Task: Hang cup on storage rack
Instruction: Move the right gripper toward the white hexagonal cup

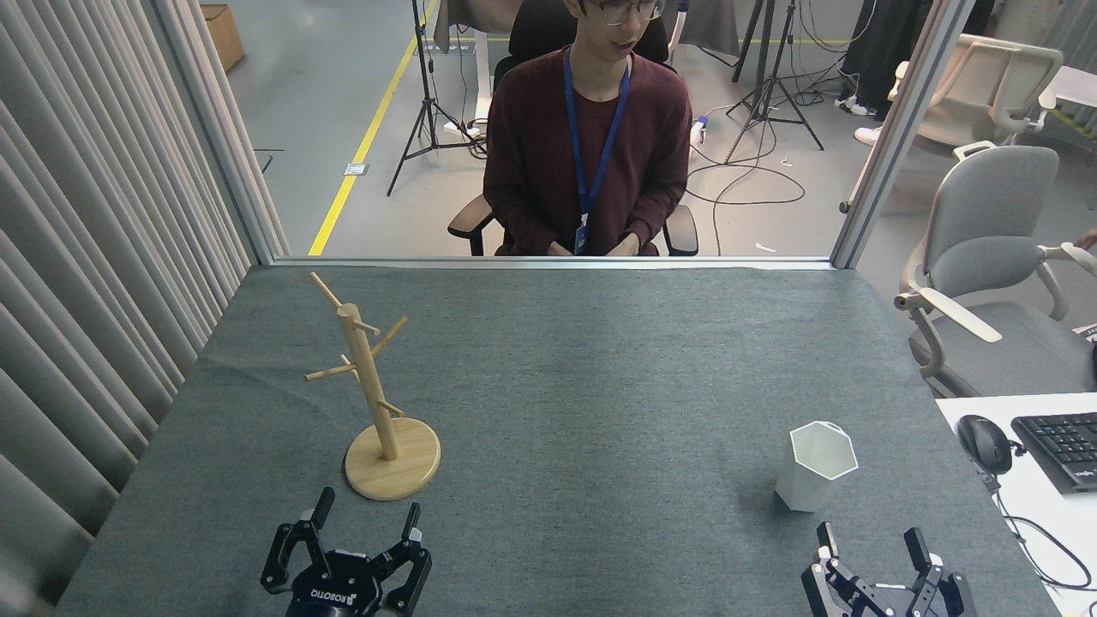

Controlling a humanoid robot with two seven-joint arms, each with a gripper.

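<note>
The cup is standing upright on the surface just beyond the released right jaws, while the storage rack is standing just beyond the released left jaws.

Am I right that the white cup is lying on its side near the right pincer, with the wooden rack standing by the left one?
Not quite: in the head view the cup stands upright, mouth up, near the right pincer. The rack does stand by the left pincer.
</note>
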